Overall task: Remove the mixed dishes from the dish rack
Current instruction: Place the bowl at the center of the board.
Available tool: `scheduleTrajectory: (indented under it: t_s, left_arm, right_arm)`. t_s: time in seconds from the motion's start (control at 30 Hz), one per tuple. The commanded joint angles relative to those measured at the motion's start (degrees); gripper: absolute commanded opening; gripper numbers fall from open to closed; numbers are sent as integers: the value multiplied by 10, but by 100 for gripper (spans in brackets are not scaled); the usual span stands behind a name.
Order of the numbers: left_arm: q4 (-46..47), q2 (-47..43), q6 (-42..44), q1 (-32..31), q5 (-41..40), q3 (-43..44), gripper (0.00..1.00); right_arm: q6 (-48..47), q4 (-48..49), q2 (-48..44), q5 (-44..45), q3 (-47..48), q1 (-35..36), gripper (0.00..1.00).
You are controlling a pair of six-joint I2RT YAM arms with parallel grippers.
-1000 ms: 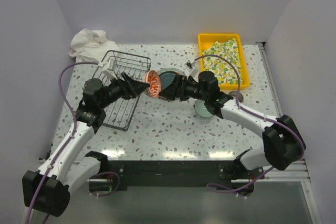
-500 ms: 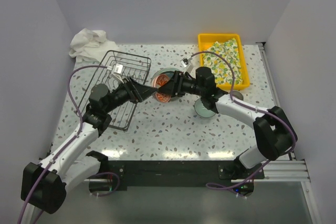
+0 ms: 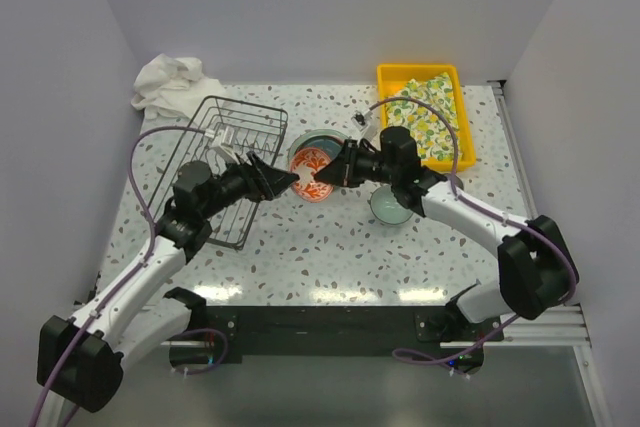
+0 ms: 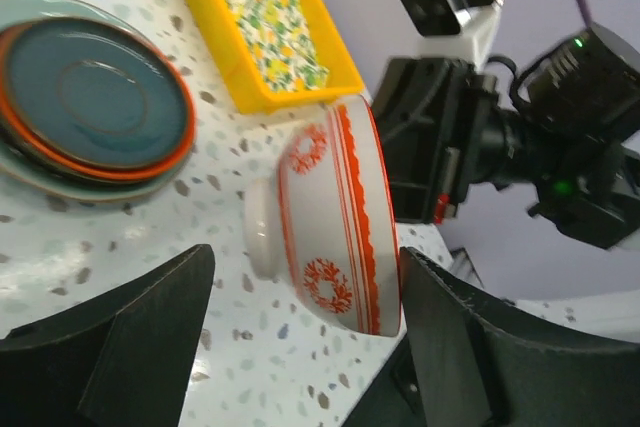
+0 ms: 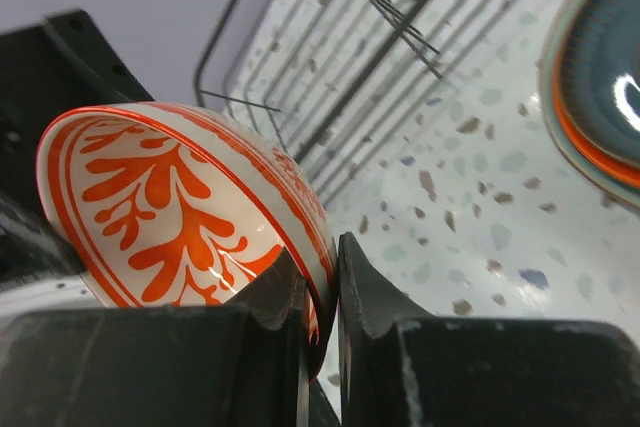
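Note:
The small red-white patterned bowl (image 3: 311,163) hangs on its side above the table, just in front of the stacked plates (image 3: 322,141). My right gripper (image 5: 320,282) is shut on the bowl's rim (image 5: 170,207), one finger inside and one outside. My left gripper (image 4: 300,347) stands open around the bowl (image 4: 330,227); its left finger is clearly apart from the bowl's foot. The dark wire dish rack (image 3: 238,137) lies at the left, under my left arm. In the top view the two grippers meet at the bowl, the left gripper (image 3: 290,183) and the right gripper (image 3: 323,178).
A teal plate on an orange one tops the stack (image 4: 90,107). A pale green cup (image 3: 388,206) stands under my right arm. The yellow tray (image 3: 392,75) with the lemon-print cloth is at the back right, and a white cloth (image 3: 170,82) is at the back left.
My right gripper has come in and shut on the bowl's rim. My left gripper, which was carrying the bowl, has opened wider, and the bowl has shifted a little to the right.

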Motion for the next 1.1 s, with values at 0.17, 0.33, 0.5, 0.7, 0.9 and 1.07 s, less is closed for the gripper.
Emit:
scheduleTrajectory:
  t_s: [0.17, 0.33, 0.5, 0.7, 0.9, 1.07]
  left_arm:
    - [-170, -37, 236, 10, -232, 102, 94]
    - [-206, -50, 316, 11, -305, 118, 95]
    - [-213, -46, 342, 11, -321, 124, 95]
    - [-210, -36, 363, 11, -323, 125, 95]
    - [-206, -24, 372, 11, -318, 129, 95]
    - [-208, -24, 371, 11, -312, 128, 95]
  right_arm:
    - [-141, -261, -99, 158, 34, -28, 0]
    - [-167, -379, -121, 213, 39, -72, 0]
    - [-169, -439, -144, 240, 7, -134, 0]
    - [-164, -440, -149, 250, -29, -176, 0]
    - [-151, -411, -115, 231, -33, -184, 0]
    - [-148, -396, -81, 235, -31, -193, 0]
